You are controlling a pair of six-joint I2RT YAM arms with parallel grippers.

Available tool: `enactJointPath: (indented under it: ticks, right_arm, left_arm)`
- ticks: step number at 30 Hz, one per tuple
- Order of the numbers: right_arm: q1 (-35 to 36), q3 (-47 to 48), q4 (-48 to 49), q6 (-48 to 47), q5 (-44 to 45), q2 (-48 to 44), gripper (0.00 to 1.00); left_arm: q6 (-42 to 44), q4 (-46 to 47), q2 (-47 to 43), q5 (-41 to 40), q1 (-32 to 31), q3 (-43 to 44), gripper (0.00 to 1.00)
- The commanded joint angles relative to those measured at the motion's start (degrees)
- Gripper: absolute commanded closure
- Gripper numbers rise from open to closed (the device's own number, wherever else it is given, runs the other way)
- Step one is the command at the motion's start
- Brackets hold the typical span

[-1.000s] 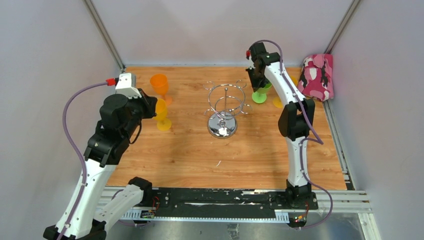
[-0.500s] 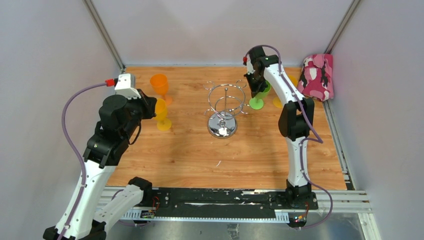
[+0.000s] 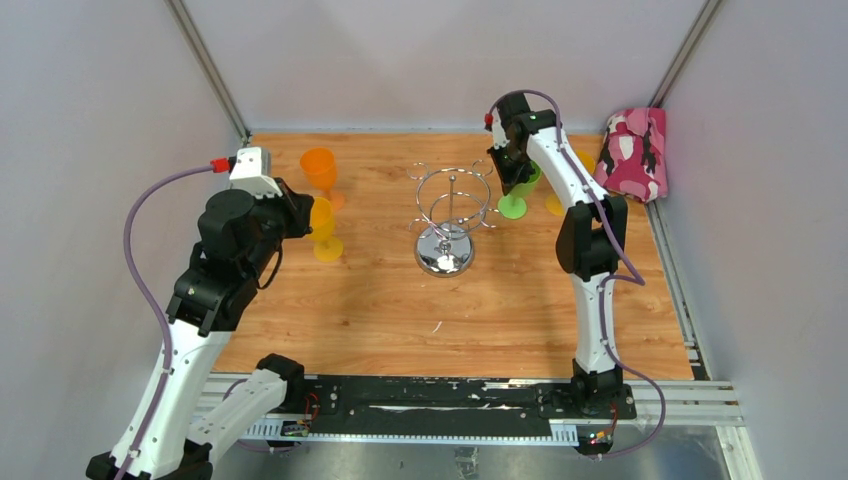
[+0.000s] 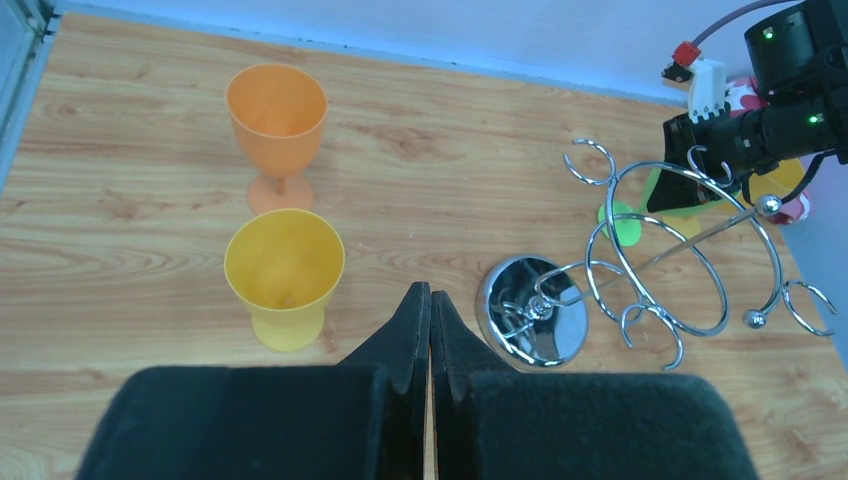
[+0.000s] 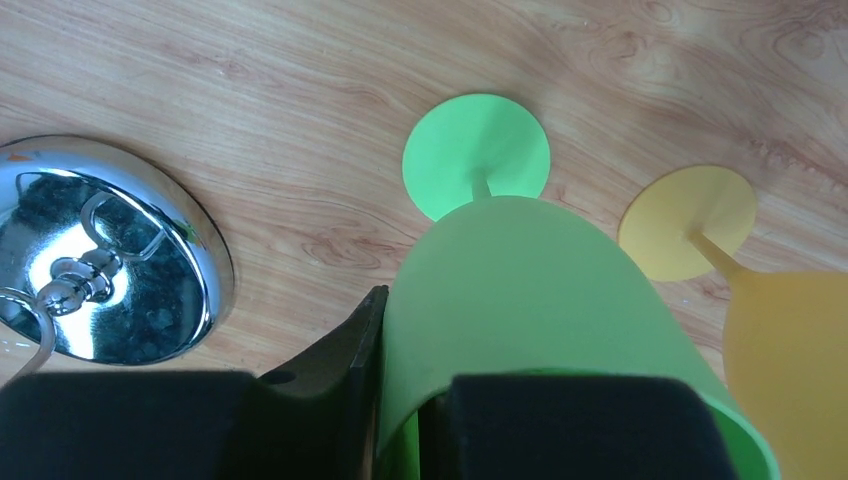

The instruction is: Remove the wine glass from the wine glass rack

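The wine glass rack (image 3: 452,190) is a chrome wire stand on a round base, at mid table, with nothing hanging on its arms. It also shows in the left wrist view (image 4: 650,260), and its base (image 5: 100,250) in the right wrist view. A green wine glass (image 3: 513,207) stands upright just right of the rack, foot on the wood. My right gripper (image 3: 515,168) is starting to open at the rim wall of that glass (image 5: 520,300), one finger outside, one inside (image 5: 410,380). My left gripper (image 4: 430,300) is shut and empty, hovering by the yellow glass (image 3: 300,215).
A yellow glass (image 3: 323,230) and an orange glass (image 3: 320,170) stand upright at the left. A yellow-orange glass (image 5: 790,350) stands close behind the green one, on its right. A pink patterned cloth (image 3: 635,150) lies at the back right corner.
My right gripper has carried the green glass slightly left and toward the front, and it now stands on the wood. The left arm has not moved.
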Motion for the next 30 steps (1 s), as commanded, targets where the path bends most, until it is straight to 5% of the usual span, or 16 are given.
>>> enactJointPath:
  ticks: [1,7,30]
  right_arm:
    - [-0.5,0.7,-1.1,-1.0,0.5,1.0,0.79]
    - [-0.5,1.0,-1.0,-1.1,0.4,-0.3,0.54]
    - [0.1,-0.7,0.0,0.3,1.7,-15.0,0.53]
  left_arm:
    - [0.1,0.2,0.0,-0.3,0.3,-0.5,1.00]
    - [0.2,0.1,-0.5,0.1,0.3,-0.7,1.00]
    - [0.0,0.9,0.5,-0.2,0.3,-1.7,0.98]
